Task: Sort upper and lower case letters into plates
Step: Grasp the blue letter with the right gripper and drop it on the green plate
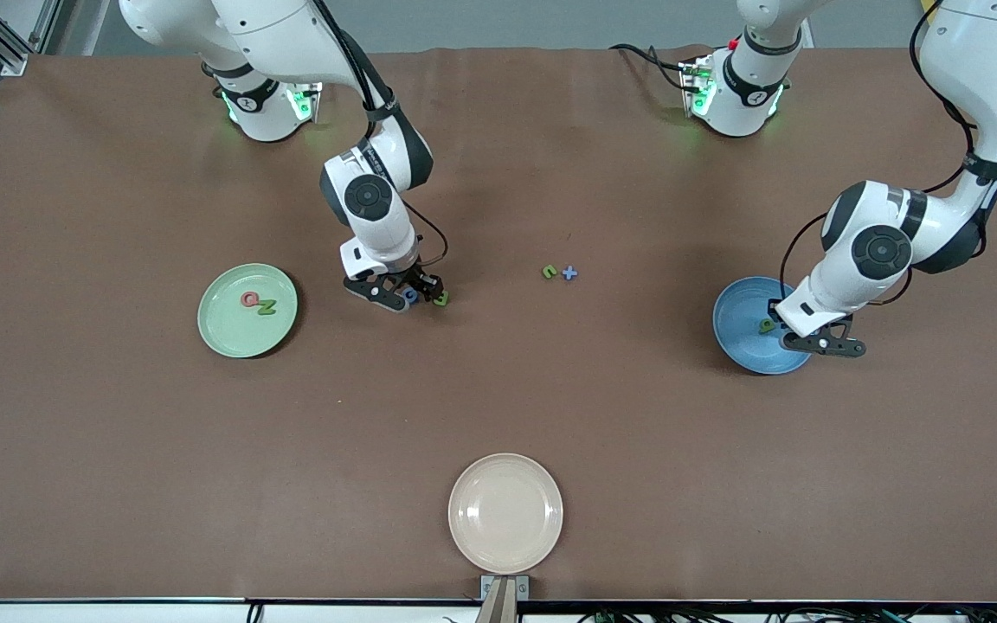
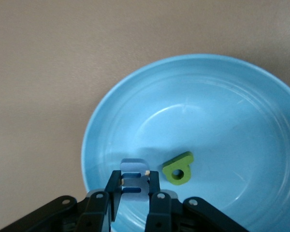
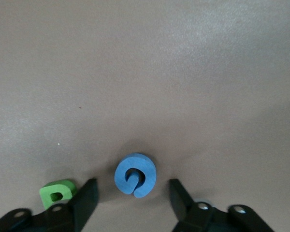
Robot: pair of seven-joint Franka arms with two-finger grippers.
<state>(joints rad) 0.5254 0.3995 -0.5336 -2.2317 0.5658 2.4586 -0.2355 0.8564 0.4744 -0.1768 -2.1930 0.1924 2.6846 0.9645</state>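
Front view: the right claw [image 1: 409, 297] sits low at centre-left, the left claw [image 1: 819, 339] over the blue plate [image 1: 736, 333] at right.

Left wrist view: its fingers pinch a pale blue letter [image 2: 135, 181] at bottom centre.

Right wrist view: its fingers stand apart around a round blue letter [image 3: 135, 175] on the tabletop [image 3: 183, 72], not touching it

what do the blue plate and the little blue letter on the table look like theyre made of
Blue plate: probably plastic, glossy; soft highlights and faint rings show on its wall. Round blue letter on the table: looks like matte foam or soft plastic, thick and flat-faced, with no shine, though wood cannot be ruled out.
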